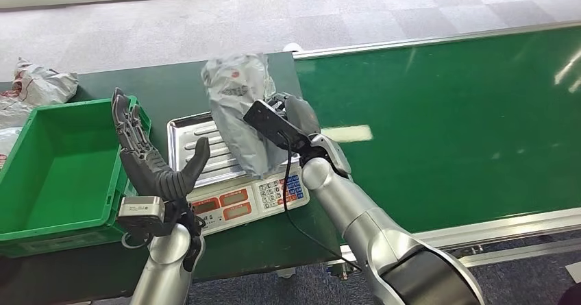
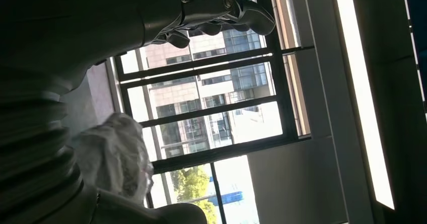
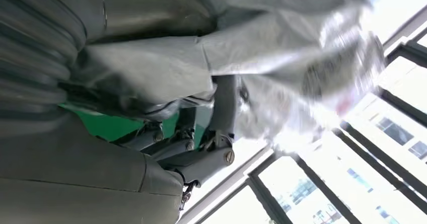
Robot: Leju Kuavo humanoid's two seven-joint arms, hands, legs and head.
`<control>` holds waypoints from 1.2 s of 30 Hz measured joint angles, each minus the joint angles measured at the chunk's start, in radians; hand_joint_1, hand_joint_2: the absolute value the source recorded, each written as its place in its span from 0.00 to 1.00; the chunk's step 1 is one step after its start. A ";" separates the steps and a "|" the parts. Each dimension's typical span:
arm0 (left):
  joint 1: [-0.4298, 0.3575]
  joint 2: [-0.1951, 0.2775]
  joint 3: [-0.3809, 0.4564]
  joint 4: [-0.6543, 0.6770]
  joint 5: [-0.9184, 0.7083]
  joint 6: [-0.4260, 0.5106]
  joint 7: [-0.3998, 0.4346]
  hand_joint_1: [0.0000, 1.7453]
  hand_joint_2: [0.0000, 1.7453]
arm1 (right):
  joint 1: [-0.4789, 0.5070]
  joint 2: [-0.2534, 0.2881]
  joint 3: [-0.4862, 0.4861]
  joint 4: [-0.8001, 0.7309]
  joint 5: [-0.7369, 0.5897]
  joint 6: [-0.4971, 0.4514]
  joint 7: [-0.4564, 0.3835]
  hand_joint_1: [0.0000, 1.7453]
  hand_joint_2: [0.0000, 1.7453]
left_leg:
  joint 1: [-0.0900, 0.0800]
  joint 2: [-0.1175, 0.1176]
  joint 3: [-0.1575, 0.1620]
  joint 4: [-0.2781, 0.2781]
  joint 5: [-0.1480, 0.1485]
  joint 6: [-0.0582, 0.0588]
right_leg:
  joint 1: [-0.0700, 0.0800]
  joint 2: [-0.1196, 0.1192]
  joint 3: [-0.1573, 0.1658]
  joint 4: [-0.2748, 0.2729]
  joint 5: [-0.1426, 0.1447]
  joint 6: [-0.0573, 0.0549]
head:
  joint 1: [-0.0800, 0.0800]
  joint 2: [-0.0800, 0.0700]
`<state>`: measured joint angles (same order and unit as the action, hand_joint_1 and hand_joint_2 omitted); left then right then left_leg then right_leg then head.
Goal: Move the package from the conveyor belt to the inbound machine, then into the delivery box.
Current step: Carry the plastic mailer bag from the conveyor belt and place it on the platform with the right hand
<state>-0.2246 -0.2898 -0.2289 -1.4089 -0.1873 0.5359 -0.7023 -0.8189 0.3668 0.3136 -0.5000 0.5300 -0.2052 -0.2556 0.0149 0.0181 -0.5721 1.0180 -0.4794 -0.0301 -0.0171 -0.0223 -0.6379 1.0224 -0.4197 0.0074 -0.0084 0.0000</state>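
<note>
Starting to release the package [image 1: 236,106] from my right hand [image 1: 291,116], I see the grey plastic mailer hanging lifted over the far right part of the scale's steel tray [image 1: 199,147], its lower end down near the tray surface; whether it touches the tray I cannot tell. In the right wrist view the hand's fingers [image 3: 224,113] are opening against the crinkled grey film of the package [image 3: 282,48], so the grasp is loosening. The scale [image 1: 257,199], my inbound machine, sits on the dark green desk [image 1: 164,86] near the desk's front edge, its keypad and red displays facing me.

My left hand [image 1: 147,157] is raised over the gap between the scale and the green delivery box [image 1: 58,164], fingers spread apart and pointing up, holding nothing. The left wrist view shows those fingers [image 2: 221,7] loose against the windows, with the pale package [image 2: 118,156] just beyond.

The delivery box stands at the desk's left end, beside the scale. More crumpled bags [image 1: 38,86] lie past the box at the desk's far left corner. The green conveyor belt [image 1: 445,113] runs off from the desk's right edge.
</note>
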 joint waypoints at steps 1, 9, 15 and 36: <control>-0.001 0.000 0.000 0.001 -0.001 0.000 0.000 0.00 1.00 | 0.000 0.000 0.000 0.006 0.000 0.005 -0.003 0.00 1.00 | 0.000 0.000 0.000 0.000 0.000 0.000 | 0.000 0.000 0.000 0.000 0.000 0.000 | 0.000 0.000; -0.008 0.000 0.000 0.008 -0.023 -0.012 0.007 0.00 1.00 | 0.001 -0.011 -0.016 0.029 0.005 0.084 -0.033 0.00 0.00 | 0.000 0.000 0.000 0.000 0.000 0.000 | 0.000 0.000 0.000 0.000 0.000 0.000 | 0.000 0.000; -0.009 -0.003 0.001 0.009 -0.041 -0.015 0.019 0.00 1.00 | 0.007 -0.015 -0.019 0.042 0.040 0.161 -0.048 0.00 0.00 | 0.000 0.000 0.000 0.000 0.000 0.000 | 0.000 0.001 0.000 0.000 0.000 0.000 | 0.000 0.000; -0.009 -0.005 0.001 0.009 -0.047 -0.014 0.020 0.00 1.00 | 0.014 -0.015 -0.020 0.053 0.050 0.135 -0.074 0.00 0.75 | 0.000 0.000 0.000 0.000 0.000 0.000 | 0.000 0.001 0.000 0.000 0.000 0.000 | 0.000 0.000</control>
<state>-0.2332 -0.2953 -0.2275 -1.4002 -0.2343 0.5220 -0.6821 -0.8044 0.3514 0.2936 -0.4466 0.5798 -0.0700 -0.3296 0.0149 0.0184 -0.5722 1.0180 -0.4794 -0.0301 -0.0170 -0.0217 -0.6383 1.0224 -0.4197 0.0074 -0.0084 0.0000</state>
